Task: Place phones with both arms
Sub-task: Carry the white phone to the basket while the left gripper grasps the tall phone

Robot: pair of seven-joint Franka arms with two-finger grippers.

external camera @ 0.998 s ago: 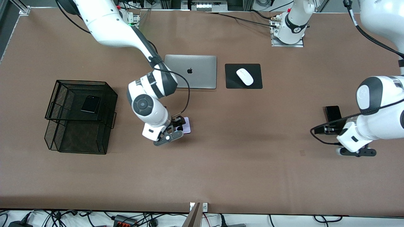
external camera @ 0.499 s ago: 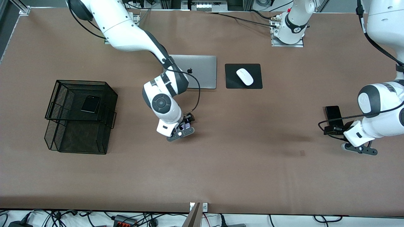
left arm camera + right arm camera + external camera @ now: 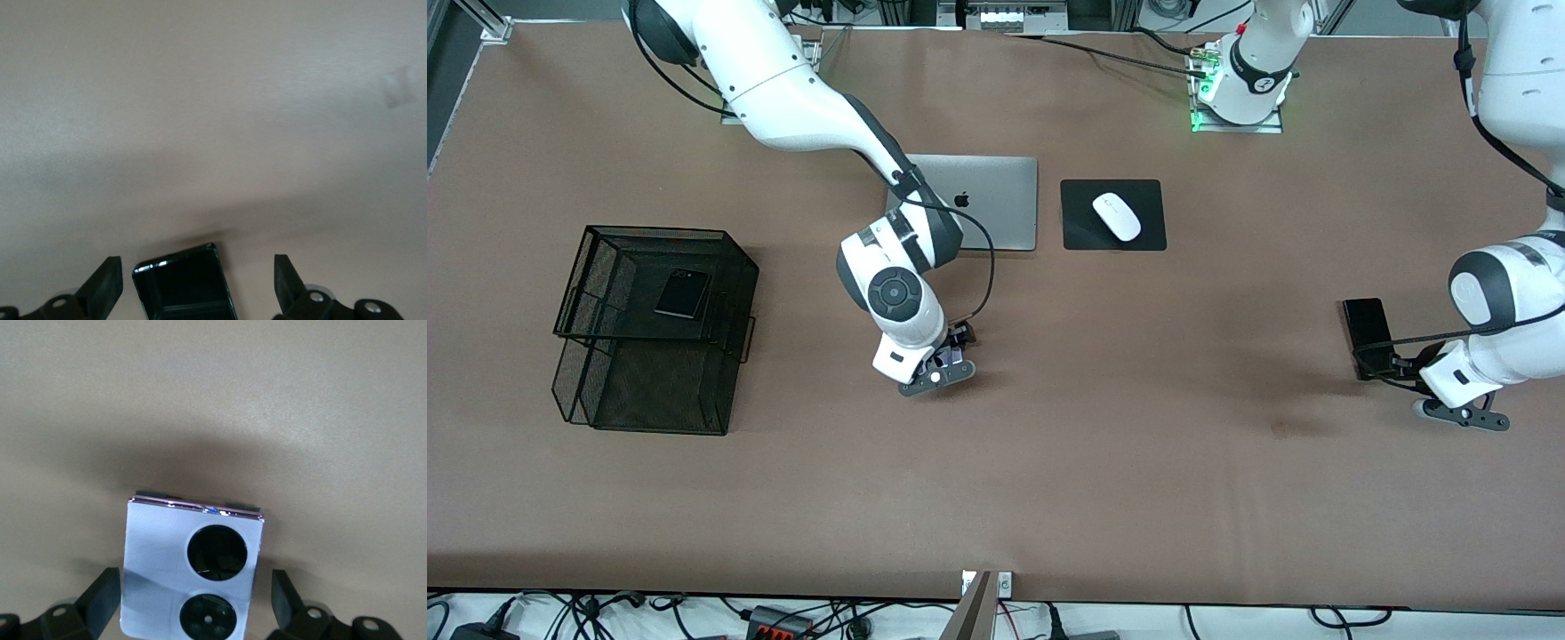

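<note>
Both arms have shifted since a second ago: the right arm swung toward the middle of the counter and settled, while the left arm drew toward its own end of the counter.

Going from big to small: the wire mesh basket at the right arm's end already holds the squarish black folded phone. The silver laptop and white mouse sit untouched near the bases.

The right gripper hangs low over the lilac phone, jaws wide with a finger on each side, not yet touching. The left gripper is over the counter at the end of the long black slab phone, also wide open, the slab's end between its fingers.

Judging by this, both arms are at the grasp step; next each needs to descend, centre and close before lifting toward the basket.

From the front the lilac phone is almost wholly hidden under the right gripper, and both wrist views cut the phones off.
</note>
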